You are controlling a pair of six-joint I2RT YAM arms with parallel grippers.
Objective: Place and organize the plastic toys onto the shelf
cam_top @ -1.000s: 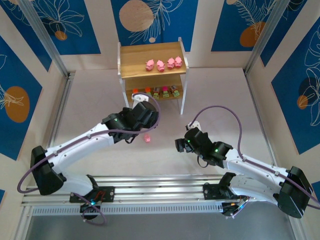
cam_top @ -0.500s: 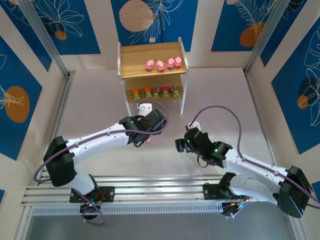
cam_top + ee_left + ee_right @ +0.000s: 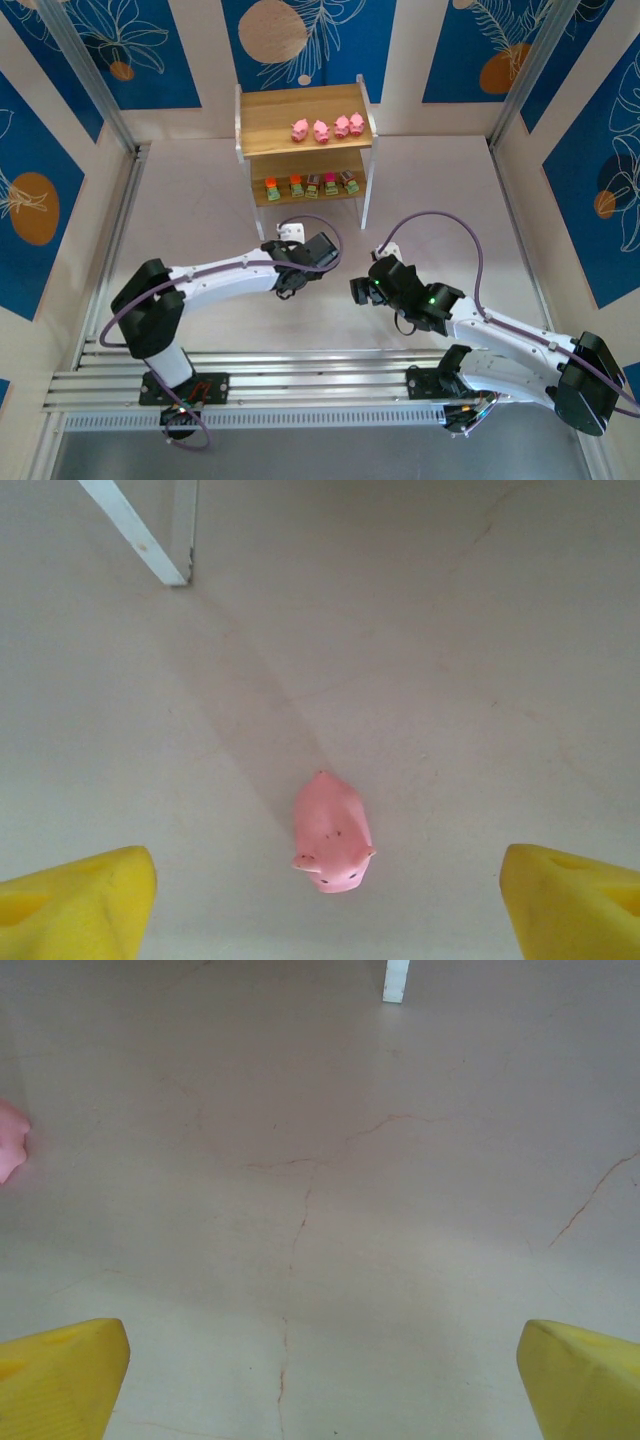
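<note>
Left pincer (image 3: 322,905) spread, pink pig (image 3: 333,833) between fingers (image 3: 75,905); right pincer (image 3: 320,1370) spread; shelf leg (image 3: 142,542) beyond

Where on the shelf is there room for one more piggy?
The top board is bare to the left of the four pigs, out to its left edge. The lower board is crowded: five blocky pieces fill its row.

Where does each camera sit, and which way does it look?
Top external: above and behind, looking down on the table, the shelf and both arms.
Left wrist: looks down on a pink pig between the left hand's yellow fingers.
Right wrist: looks down on the table between the right hand's fingers.
Shared: both wrist views show the pink pig.
</note>
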